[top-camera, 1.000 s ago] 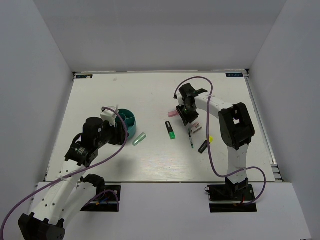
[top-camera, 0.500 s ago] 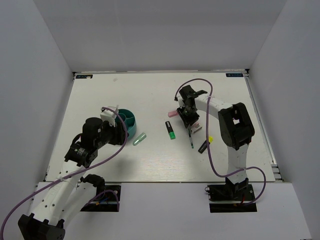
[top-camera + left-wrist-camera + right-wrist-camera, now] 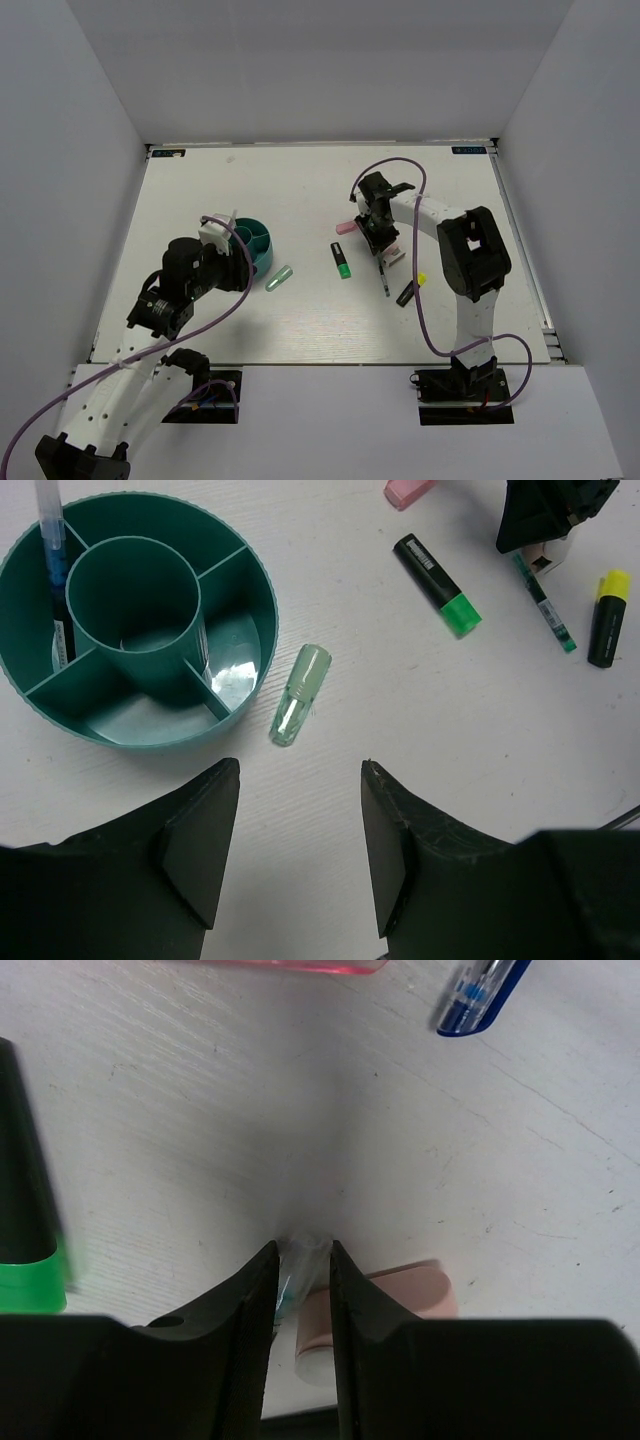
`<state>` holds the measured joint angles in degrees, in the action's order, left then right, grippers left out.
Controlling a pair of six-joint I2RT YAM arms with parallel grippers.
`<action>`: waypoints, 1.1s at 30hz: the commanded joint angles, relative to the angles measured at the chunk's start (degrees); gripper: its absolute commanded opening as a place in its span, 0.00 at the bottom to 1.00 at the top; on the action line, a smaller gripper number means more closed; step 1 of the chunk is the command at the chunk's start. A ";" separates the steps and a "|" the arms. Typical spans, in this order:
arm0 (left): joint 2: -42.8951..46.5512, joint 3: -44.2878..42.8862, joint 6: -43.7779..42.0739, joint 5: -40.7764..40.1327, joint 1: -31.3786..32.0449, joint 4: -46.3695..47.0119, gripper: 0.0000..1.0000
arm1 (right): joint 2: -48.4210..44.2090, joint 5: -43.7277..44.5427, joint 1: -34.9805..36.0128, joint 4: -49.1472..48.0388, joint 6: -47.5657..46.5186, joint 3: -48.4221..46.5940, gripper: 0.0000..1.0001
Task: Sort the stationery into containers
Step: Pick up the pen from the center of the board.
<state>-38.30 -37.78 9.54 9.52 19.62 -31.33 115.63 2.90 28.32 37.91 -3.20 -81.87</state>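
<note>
A white, faintly grained surface [image 3: 300,190] lies boxed in by a plain white far wall [image 3: 320,70], left wall [image 3: 60,200] and right wall [image 3: 590,200]. A small dark label [image 3: 170,153] sits at its far-left corner, a blue label [image 3: 468,150] at its far-right corner.

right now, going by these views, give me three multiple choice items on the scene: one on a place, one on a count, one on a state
1. Where does the mint-green marker lie?
A. in the centre tube
B. on the table, close beside the organiser
C. under the right hand

2. How many highlighters lie on the table?
A. none
B. four
C. two

3. How is the left hand?
A. open and empty
B. shut on the marker
C. shut on a pen

Answers
1 B: the left wrist view shows it flat on the table just outside the organiser's rim.
2 C: one is green-tipped, one yellow-tipped.
3 A: its fingers stand wide apart with only bare table between them.
</note>
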 commanded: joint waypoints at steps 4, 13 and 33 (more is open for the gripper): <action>1.22 0.51 -0.58 -0.47 -0.19 0.13 0.62 | 4.43 -0.96 0.07 0.41 1.35 2.94 0.27; 1.13 0.69 -0.84 -0.38 -0.11 0.31 0.62 | 2.40 -8.51 0.25 2.34 2.50 0.74 0.15; 2.97 1.83 -2.07 -2.93 -0.11 0.84 0.62 | 2.40 -14.15 1.13 15.09 -1.54 -26.94 0.00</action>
<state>-35.88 -36.21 8.38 7.62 19.62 -31.24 117.49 -9.87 29.02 49.47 -3.44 -105.62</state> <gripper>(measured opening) 0.624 0.122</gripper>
